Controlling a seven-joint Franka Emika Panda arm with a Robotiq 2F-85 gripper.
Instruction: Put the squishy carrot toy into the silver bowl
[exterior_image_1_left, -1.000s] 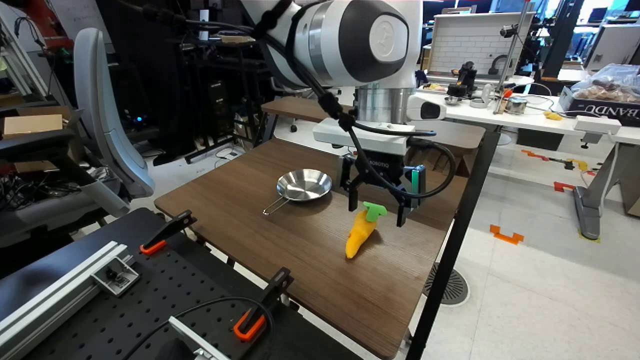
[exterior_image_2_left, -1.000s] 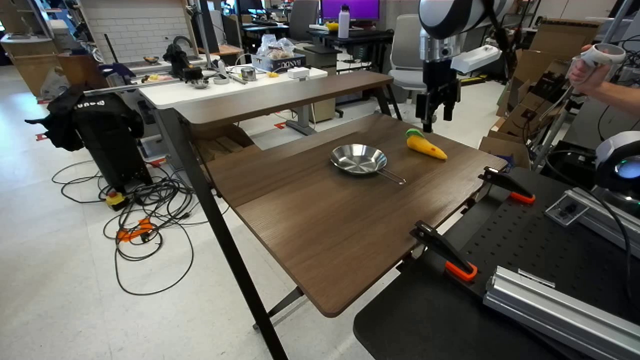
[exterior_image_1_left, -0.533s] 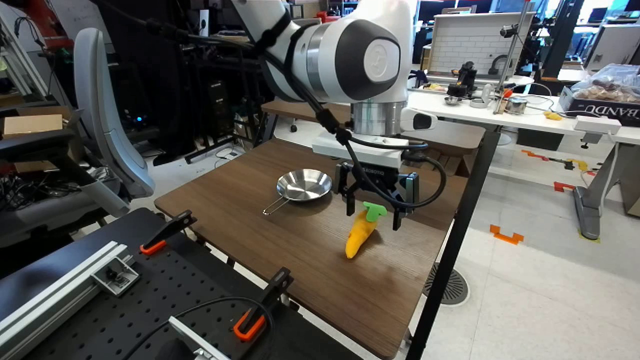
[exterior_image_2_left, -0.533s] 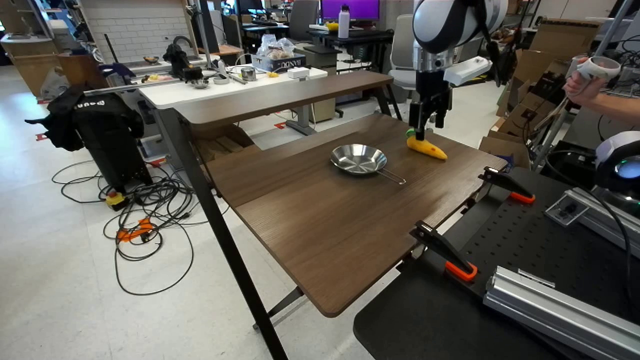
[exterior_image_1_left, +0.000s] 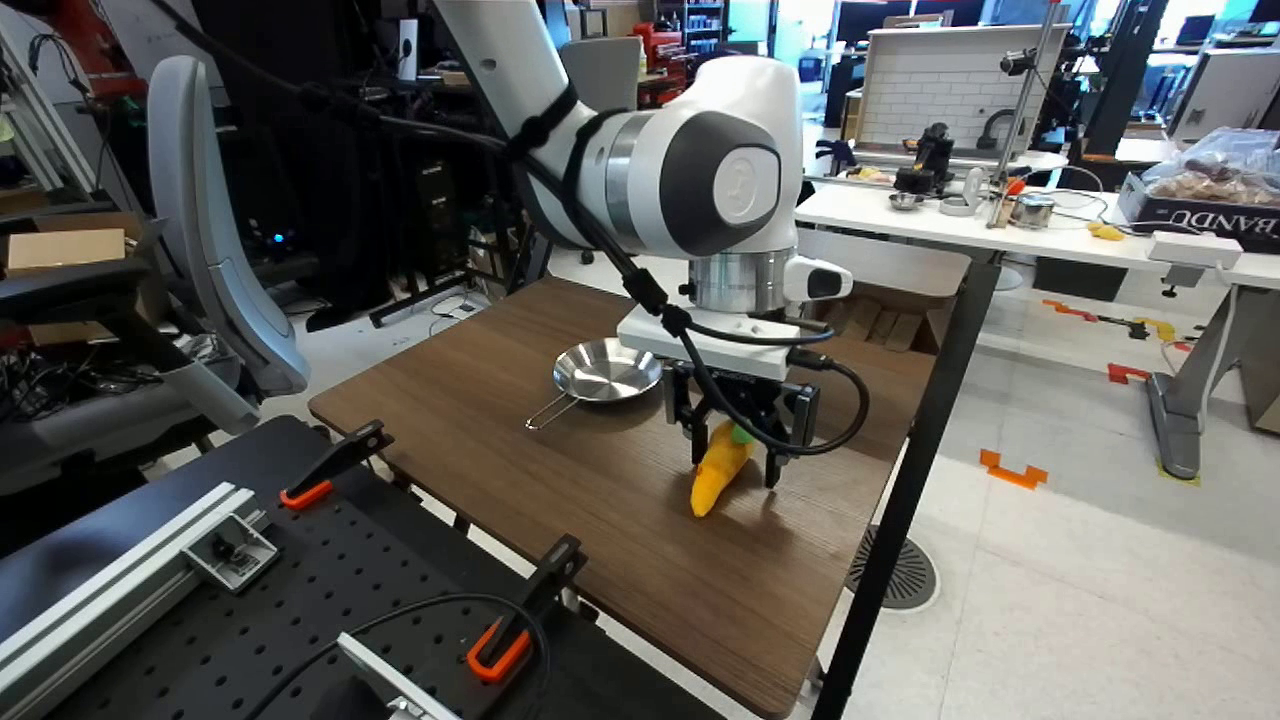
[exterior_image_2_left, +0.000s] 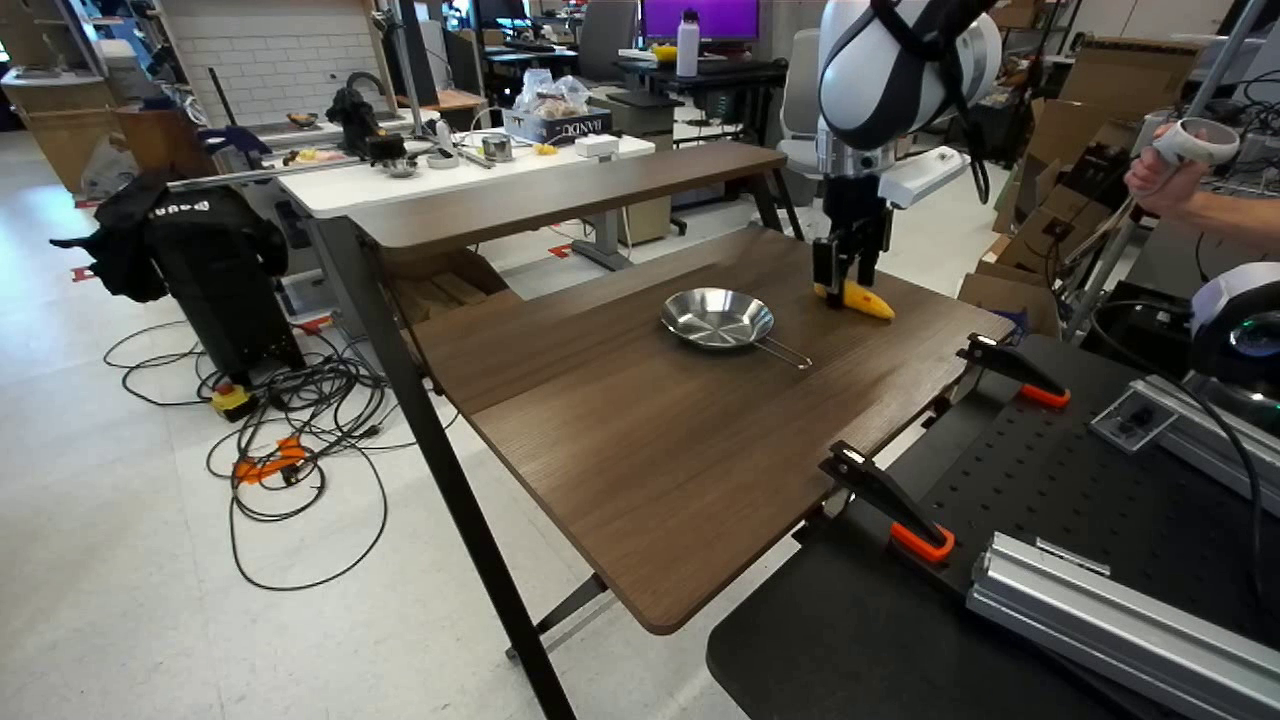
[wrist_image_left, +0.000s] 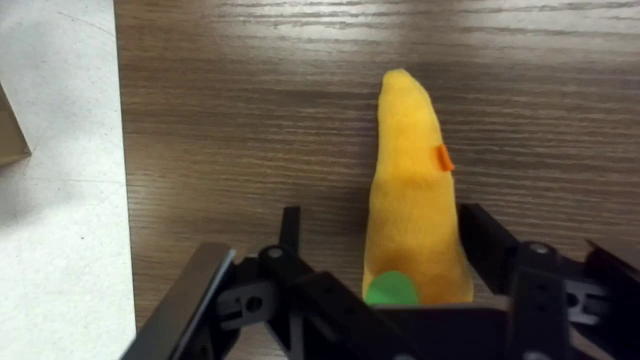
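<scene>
The squishy carrot toy (exterior_image_1_left: 719, 478) lies on the brown table, yellow-orange with a green top; it also shows in an exterior view (exterior_image_2_left: 868, 302) and the wrist view (wrist_image_left: 412, 200). My gripper (exterior_image_1_left: 735, 472) is open and lowered around the carrot's thick end, one finger on each side. In the wrist view the right finger is close against the carrot and the left finger stands apart from it, with a gap. The gripper body hides most of the green top. The silver bowl (exterior_image_1_left: 607, 371), a shallow round pan with a wire handle, stands beside the gripper; it shows in an exterior view (exterior_image_2_left: 718, 318) too.
The brown table (exterior_image_2_left: 640, 470) has a raised brown shelf (exterior_image_2_left: 580, 195) along its back. Black clamps with orange ends (exterior_image_1_left: 525, 610) sit at the edge of a black perforated board (exterior_image_1_left: 330, 590). A hand holding a white controller (exterior_image_2_left: 1185, 150) is off to one side.
My gripper has moved down and slightly toward the bowl's side, from above the carrot to around its thick end. The fingers have started to close. The carrot and the bowl have not moved.
</scene>
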